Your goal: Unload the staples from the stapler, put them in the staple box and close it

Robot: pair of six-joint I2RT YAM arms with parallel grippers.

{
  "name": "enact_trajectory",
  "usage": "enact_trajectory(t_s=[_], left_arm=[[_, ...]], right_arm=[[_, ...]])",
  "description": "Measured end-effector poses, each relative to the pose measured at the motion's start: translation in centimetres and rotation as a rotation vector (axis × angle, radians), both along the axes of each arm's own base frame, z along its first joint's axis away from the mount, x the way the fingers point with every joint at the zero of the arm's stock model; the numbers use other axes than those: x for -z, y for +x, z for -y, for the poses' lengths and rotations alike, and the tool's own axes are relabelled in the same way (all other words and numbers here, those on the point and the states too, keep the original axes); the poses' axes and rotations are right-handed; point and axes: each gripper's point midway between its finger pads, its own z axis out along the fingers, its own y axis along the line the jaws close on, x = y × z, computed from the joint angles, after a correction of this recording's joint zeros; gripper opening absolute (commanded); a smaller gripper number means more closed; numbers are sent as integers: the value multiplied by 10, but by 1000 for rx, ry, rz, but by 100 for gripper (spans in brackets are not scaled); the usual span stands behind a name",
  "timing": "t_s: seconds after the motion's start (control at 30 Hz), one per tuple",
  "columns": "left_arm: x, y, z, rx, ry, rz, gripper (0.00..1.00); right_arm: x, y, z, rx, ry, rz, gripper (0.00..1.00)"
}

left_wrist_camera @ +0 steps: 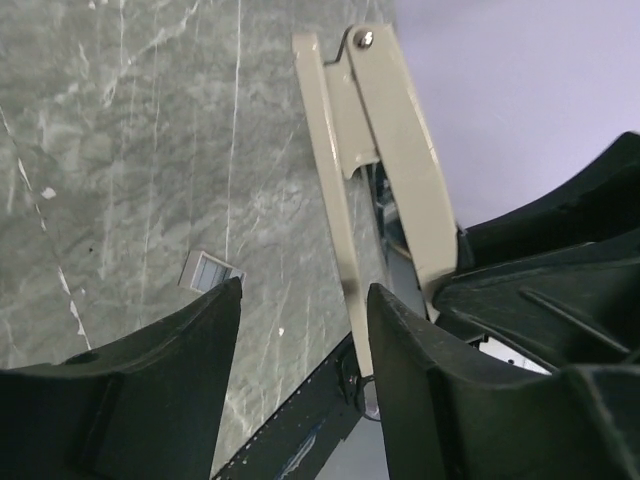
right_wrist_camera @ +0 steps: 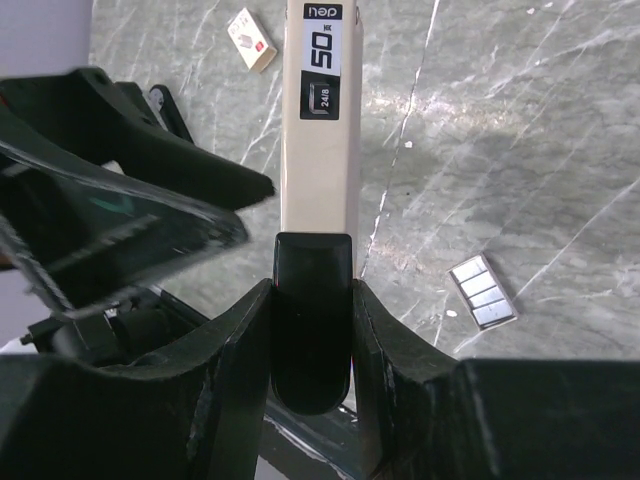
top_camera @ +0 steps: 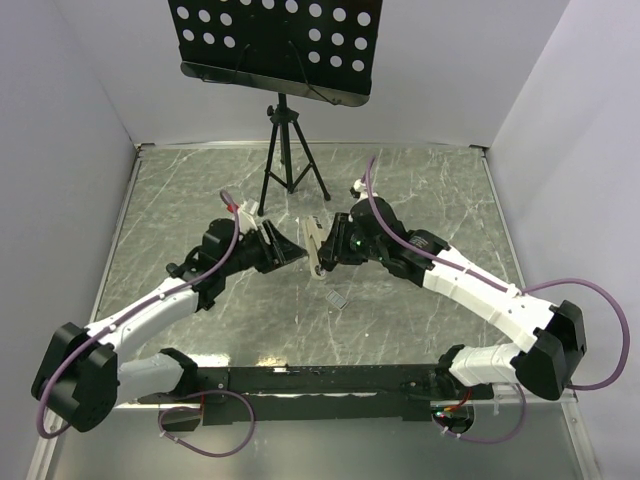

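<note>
L gripper [left_wrist_camera: 305, 290] agape, R gripper [right_wrist_camera: 312, 290] clamped.

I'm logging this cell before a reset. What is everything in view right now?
stapler: one, cream with a black rear end, opened, held in the right hand
staples: one block, silvery, on the table beside the stapler
small box: one, white with red, on the table beyond the stapler
music stand: one, black, perforated, at the table's far edge
table: one, grey-green marble pattern
left hand: one, black, open, beside the stapler
right hand: one, black, shut on the stapler's black end
left arm and right arm: white and black, purple cables, near edge
</note>
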Motion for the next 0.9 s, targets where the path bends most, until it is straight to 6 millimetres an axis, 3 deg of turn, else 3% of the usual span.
enact_trajectory(t_s=[0.23,0.43,0.8,0.83,0.9], left_arm=[[5,-5,11,12,-1,-23,54],[8,-2,18,19,5,-30,52],[15,-3,24,27,3,-58,47],[15,-3,25,27,0,-61,45],[15,-2,28,33,-16,-64,24]], right_arm=[[-7,5,-2,26,-8,17,0],[-4,6,1,41,-29,16,0],[0,3,-12,25,-14,5,0],[0,3,-13,25,-13,5,0],[0,3,-13,23,-11,5,0]])
